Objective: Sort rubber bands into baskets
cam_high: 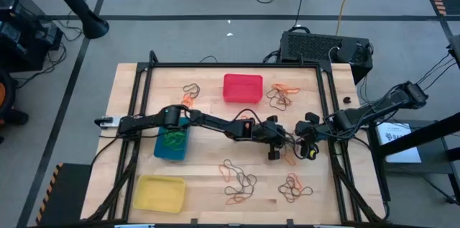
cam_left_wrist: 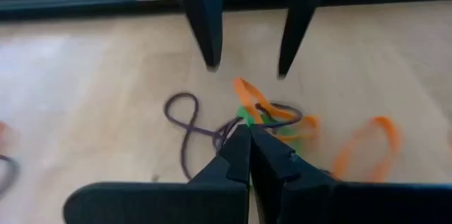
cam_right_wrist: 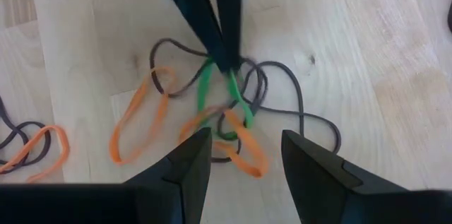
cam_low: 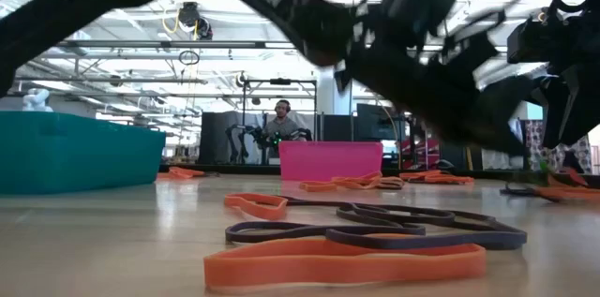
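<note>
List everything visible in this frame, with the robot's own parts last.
Red basket: one, far centre of the table.
Blue basket: one, left of centre, green bands inside.
Yellow basket: one, near left corner.
Rubber bands: several loose clusters, orange and dark, plus a green band in the right-centre tangle.
Person: one, in the room behind.
Left gripper: shut on the green band.
Right gripper: open, facing the same tangle.

Two slim black jointed arms; left gripper [cam_left_wrist: 248, 138] has tapering matte black fingers, right gripper [cam_right_wrist: 240, 155] the same.
</note>
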